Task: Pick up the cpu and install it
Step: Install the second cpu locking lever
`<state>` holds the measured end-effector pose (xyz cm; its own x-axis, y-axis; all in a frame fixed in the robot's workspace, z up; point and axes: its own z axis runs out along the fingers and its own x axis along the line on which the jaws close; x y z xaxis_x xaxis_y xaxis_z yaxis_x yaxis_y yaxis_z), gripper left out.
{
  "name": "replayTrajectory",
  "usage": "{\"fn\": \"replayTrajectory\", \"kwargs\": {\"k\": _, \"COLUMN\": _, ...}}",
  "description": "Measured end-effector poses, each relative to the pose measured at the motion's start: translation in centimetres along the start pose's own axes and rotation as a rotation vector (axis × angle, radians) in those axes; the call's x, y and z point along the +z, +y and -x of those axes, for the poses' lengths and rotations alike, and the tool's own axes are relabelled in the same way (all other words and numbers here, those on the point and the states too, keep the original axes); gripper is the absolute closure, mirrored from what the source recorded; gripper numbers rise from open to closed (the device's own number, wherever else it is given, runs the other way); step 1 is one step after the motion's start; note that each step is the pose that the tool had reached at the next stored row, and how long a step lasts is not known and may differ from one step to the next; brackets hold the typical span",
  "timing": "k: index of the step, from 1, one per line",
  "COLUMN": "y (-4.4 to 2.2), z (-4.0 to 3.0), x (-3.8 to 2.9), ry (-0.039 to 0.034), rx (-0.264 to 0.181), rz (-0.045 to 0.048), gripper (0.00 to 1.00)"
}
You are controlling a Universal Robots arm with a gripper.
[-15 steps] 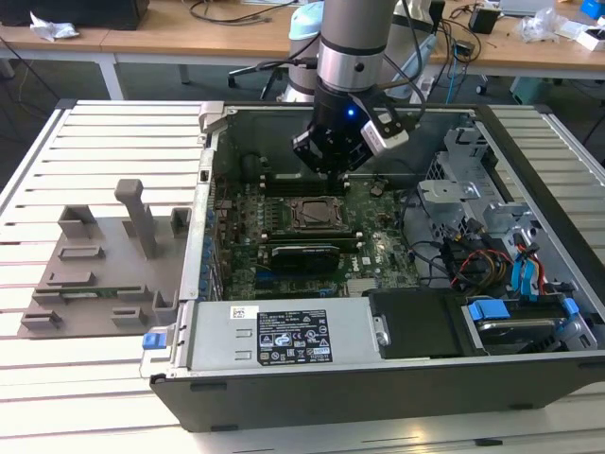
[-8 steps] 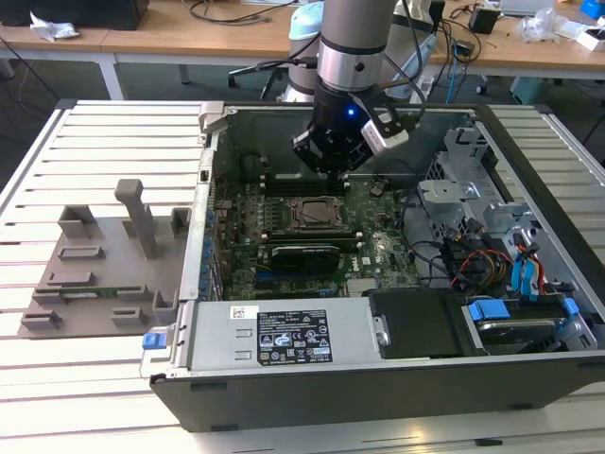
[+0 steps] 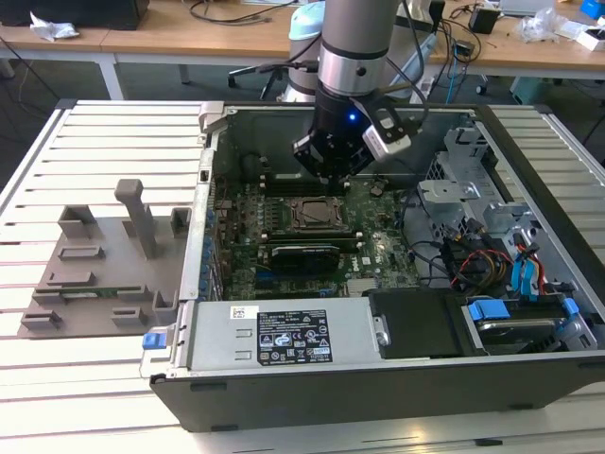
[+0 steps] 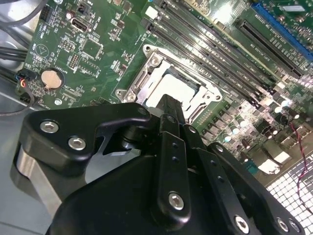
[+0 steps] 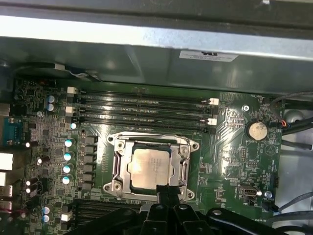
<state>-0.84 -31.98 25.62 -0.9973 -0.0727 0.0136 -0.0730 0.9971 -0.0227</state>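
In the exterior view my gripper [image 3: 333, 170] hung inside the open computer case [image 3: 378, 378], just above the socket [image 3: 310, 214] on the green motherboard [image 3: 378, 241]. In the second wrist view the cpu [image 4: 177, 89] lay in that metal-framed socket beyond my black linkage, and my grip was clenched. In the first wrist view the pale cpu [image 5: 149, 166] sat flat within the frame, apart from me, with memory slots [image 5: 142, 110] beside it.

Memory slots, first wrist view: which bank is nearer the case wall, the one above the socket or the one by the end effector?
The bank of four long slots with white end clips, lying between the socket frame and the grey metal case wall. The other bank lies on the socket's opposite side.
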Motion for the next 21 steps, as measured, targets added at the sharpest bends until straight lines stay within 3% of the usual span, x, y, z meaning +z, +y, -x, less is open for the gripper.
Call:
{"fn": "replayTrajectory", "kwargs": {"k": 12, "y": -0.66, "z": -0.05, "x": 0.07, "ry": 0.0, "rx": 0.0, "rz": 0.0, "gripper": 0.89}}
{"fn": "replayTrajectory", "kwargs": {"k": 15, "y": -1.7, "z": -0.12, "x": 0.2, "ry": -0.0001, "rx": 0.0, "rz": 0.0013, "gripper": 0.89}}
{"fn": "replayTrajectory", "kwargs": {"k": 17, "y": -1.94, "z": -0.14, "x": 0.23, "ry": -0.0011, "rx": 0.0, "rz": 0.0149, "gripper": 0.89}}
{"fn": "replayTrajectory", "kwargs": {"k": 20, "y": -2.42, "z": -0.18, "x": 0.26, "ry": -0.0046, "rx": -0.001, "rz": 0.0629, "gripper": 0.89}}
{"fn": "replayTrajectory", "kwargs": {"k": 21, "y": -2.62, "z": -0.2, "x": 0.28, "ry": -0.0054, "rx": -0.001, "rz": 0.075, "gripper": 0.89}}
